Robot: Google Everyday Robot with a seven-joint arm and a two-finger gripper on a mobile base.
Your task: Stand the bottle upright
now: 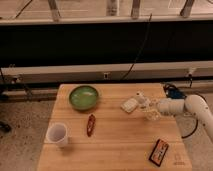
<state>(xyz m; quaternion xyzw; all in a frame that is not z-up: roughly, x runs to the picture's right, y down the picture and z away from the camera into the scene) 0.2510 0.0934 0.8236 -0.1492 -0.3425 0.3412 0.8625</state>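
- The light wooden table (112,150) stands before a dark wall with a pale ledge along its base.
- The robot's white arm (187,106) reaches in from the right over the table's right far part.
- The gripper (145,104) sits at the end of the arm, just right of the flat white rounded pad (129,105), low over the tabletop.
- The gripper is not spread; whether it is pressed together or pinching something thin cannot be told.
- The small clear plastic bottle with a pale yellowish tint (151,114) is right at the gripper, on its near side, towards the table's right edge; whether it stands or lies cannot be made out.
- The round green bowl (83,96) rests on the far left part of the table, well apart from the gripper.
- The white cup (57,134) stands upright near the left near corner.
- A small dark-red oblong object (90,125) lies between the cup and the table's middle.
- A flat dark packet with orange markings (160,151) lies near the right near corner.
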